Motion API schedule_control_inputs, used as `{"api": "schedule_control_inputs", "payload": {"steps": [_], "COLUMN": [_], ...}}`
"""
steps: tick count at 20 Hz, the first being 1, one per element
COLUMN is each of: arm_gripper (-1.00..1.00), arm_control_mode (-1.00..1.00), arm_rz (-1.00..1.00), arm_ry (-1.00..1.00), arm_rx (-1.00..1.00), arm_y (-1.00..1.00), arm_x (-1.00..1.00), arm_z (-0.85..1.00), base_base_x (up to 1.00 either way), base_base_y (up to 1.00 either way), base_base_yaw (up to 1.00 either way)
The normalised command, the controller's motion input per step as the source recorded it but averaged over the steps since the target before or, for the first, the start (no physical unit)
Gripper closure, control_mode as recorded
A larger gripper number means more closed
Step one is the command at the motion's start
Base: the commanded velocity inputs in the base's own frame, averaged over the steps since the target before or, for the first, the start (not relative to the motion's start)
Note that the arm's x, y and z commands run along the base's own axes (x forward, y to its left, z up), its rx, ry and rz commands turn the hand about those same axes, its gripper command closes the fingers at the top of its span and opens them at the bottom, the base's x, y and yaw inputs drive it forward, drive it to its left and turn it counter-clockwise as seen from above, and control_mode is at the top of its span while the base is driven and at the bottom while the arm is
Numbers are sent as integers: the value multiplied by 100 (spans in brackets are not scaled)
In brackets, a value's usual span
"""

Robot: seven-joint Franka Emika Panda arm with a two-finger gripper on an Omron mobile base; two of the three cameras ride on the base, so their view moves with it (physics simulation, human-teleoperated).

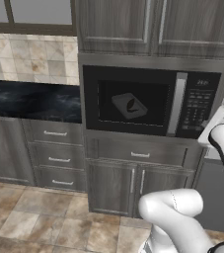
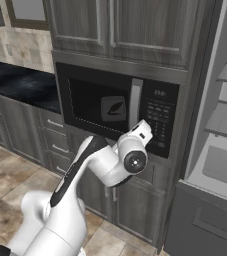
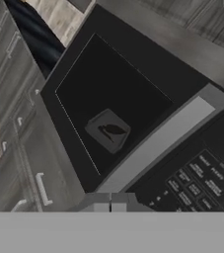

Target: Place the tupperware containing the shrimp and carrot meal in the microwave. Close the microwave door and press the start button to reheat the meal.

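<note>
Tupperware [image 1: 130,105] sits inside the microwave [image 1: 150,101], seen through the dark glass of the closed microwave door [image 1: 133,101] — you can make out its pale rectangular shape with a dark blur on it, which is all the glass lets you read of the shrimp and carrot meal [image 3: 112,131]. Starting nearest you, the white arm bends up from the base, and in the right base view its wrist ends at the hand [image 2: 146,127], which is raised against the front of the microwave, just beside the grey handle strip [image 2: 135,104] and at the lower left of the keypad panel [image 2: 159,120]. Whether it touches the panel you cannot tell. The hand looks clenched, since the fingertips show close together at the bottom of the hand view. In the hand view the handle strip runs diagonally, with rows of keypad buttons to its right and the window with the tupperware to its left. Below the microwave are a drawer [image 1: 140,154] and two wood-grain cabinet doors [image 1: 133,188]; above it, more cabinets [image 1: 153,24]. Farther left, a dark marbled counter [image 1: 32,101] runs along a tiled wall — drawers beneath it. Far right in the right base view stand open grey shelves [image 2: 225,120].
</note>
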Motion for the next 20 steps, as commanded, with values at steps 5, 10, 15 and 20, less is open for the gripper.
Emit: {"api": "schedule_control_inputs", "payload": {"steps": [5,10,15,20], "arm_gripper": [100,100,100,100], "arm_control_mode": [-100,-100,-100,-100], "arm_rz": [0,0,1,2], "arm_ry": [0,-1,0,0], "arm_rx": [-2,-1,0,0], "arm_y": [-5,-12,-11,-8], "arm_x": [3,10,21,26], "arm_z": [-41,-34,-33,-13], "base_base_x": [0,0,0,0], "base_base_y": [0,0,0,0], "base_base_yaw": [0,0,0,0]}}
